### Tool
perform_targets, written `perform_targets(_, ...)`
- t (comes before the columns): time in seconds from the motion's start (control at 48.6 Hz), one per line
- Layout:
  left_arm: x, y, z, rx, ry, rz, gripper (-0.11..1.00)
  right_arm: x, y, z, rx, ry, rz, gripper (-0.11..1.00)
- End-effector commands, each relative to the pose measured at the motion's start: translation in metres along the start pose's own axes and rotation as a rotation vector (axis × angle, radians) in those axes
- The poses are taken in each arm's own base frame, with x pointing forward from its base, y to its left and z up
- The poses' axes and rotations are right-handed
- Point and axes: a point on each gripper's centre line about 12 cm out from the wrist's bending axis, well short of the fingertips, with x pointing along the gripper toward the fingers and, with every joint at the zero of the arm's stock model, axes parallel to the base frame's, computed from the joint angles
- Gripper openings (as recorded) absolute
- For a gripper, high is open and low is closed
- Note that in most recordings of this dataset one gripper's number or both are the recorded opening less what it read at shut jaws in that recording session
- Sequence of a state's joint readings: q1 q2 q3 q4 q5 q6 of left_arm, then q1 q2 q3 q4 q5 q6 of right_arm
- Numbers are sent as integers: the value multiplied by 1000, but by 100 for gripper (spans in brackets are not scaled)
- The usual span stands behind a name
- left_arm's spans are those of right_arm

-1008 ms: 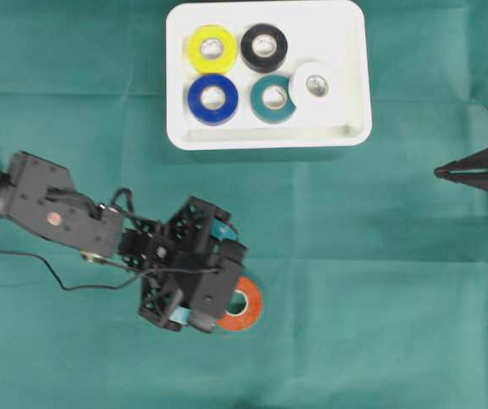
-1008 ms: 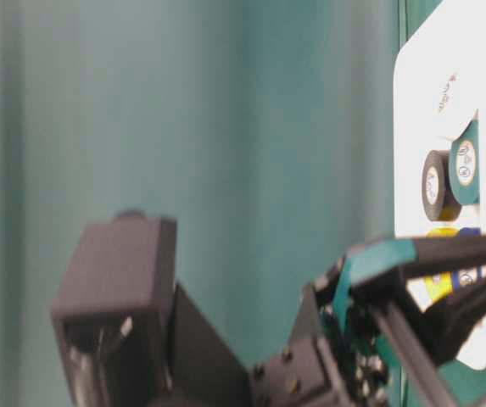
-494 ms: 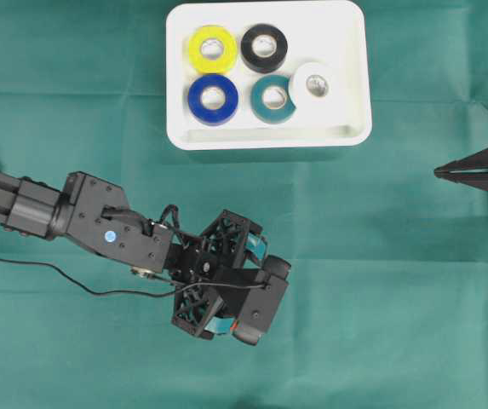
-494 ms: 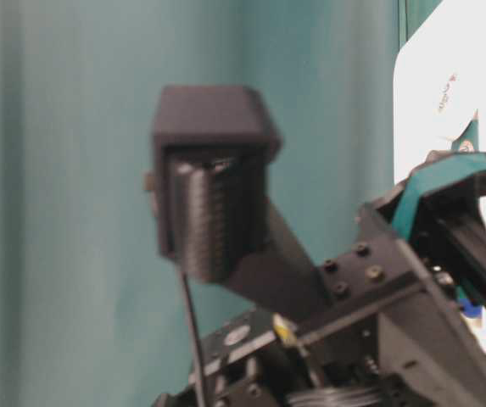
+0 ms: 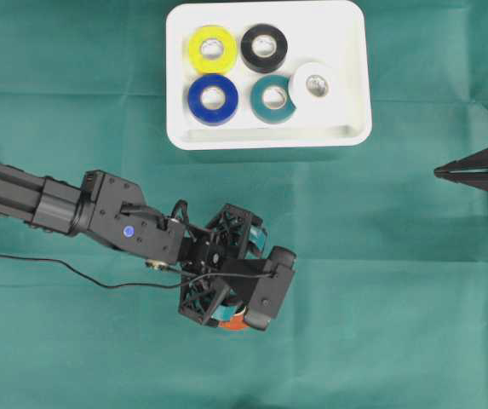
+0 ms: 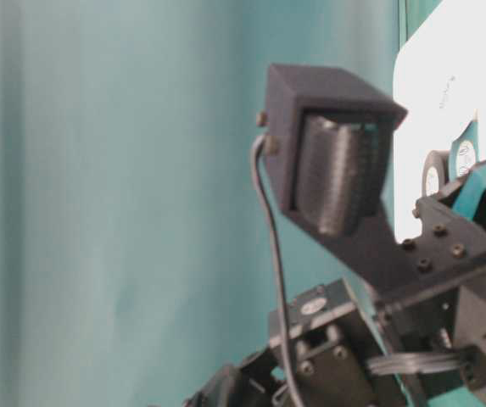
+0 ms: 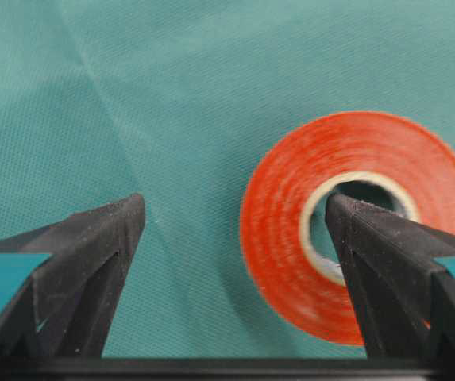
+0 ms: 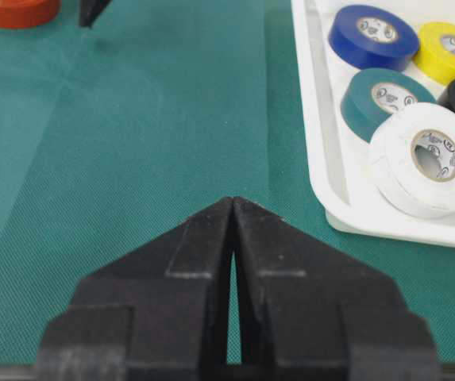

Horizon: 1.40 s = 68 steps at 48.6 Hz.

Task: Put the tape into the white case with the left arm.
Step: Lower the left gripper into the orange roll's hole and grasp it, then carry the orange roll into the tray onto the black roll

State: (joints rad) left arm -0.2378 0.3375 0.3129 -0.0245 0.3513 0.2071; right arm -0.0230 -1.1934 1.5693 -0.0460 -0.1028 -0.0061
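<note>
An orange tape (image 7: pixel 279 230) lies flat on the green cloth. My left gripper (image 7: pixel 235 205) stands open right over it, one fingertip (image 7: pixel 346 218) over the roll's hole and the other on bare cloth to the left. From overhead the left arm (image 5: pixel 124 230) covers the roll, leaving only an orange sliver (image 5: pixel 235 323). The white case (image 5: pixel 339 30) sits at the back and holds yellow (image 5: pixel 212 49), black (image 5: pixel 264 47), blue (image 5: pixel 213 98), teal (image 5: pixel 271 99) and white (image 5: pixel 315 85) rolls. My right gripper (image 5: pixel 438 172) is shut and empty at the far right.
Green cloth covers the whole table (image 5: pixel 380 281). A thin black cable (image 5: pixel 56 266) trails from the left arm across the cloth. In the right wrist view the case's rim (image 8: pixel 314 151) lies to the right and the orange roll (image 8: pixel 13 9) far ahead at the left.
The left arm has reached further right and swung its wrist over the orange tape, which was half visible overhead a second ago. Its jaws stay wide. The right arm has not moved.
</note>
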Motion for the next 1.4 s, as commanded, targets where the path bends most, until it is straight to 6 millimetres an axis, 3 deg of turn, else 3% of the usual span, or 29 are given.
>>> perform_targets(0.0, -9, 2, 11, 3, -38, 8, 97, 1, 0, 5, 0, -17, -1, -9)
perform_targets(0.123, -9, 2, 10, 3, -35, 7, 81, 1, 0, 5, 2, -17, -2, -9)
perform_targets(0.329, -9, -1, 10, 10, -32, 3, 24, 1, 0, 5, -1, -15, -1, -9)
perform_targets(0.535, -22, -4, 16, 15, -39, -1, 24, 1, 0, 5, 0, -17, -1, -9)
perform_targets(0.761, -66, -1, 33, 14, -85, 6, 24, 1, 0, 5, 0, -17, -2, -9)
perform_targets(0.946, -91, 12, 30, -9, -89, 24, 24, 1, 0, 5, -1, -17, -1, -9)
perform_targets(1.172, -98, 43, 10, -65, -45, 64, 24, 1, 0, 5, -1, -17, -1, -9)
perform_targets(1.378, -106, 96, -9, -123, -33, 140, 24, 1, 0, 5, 2, -17, -2, -9)
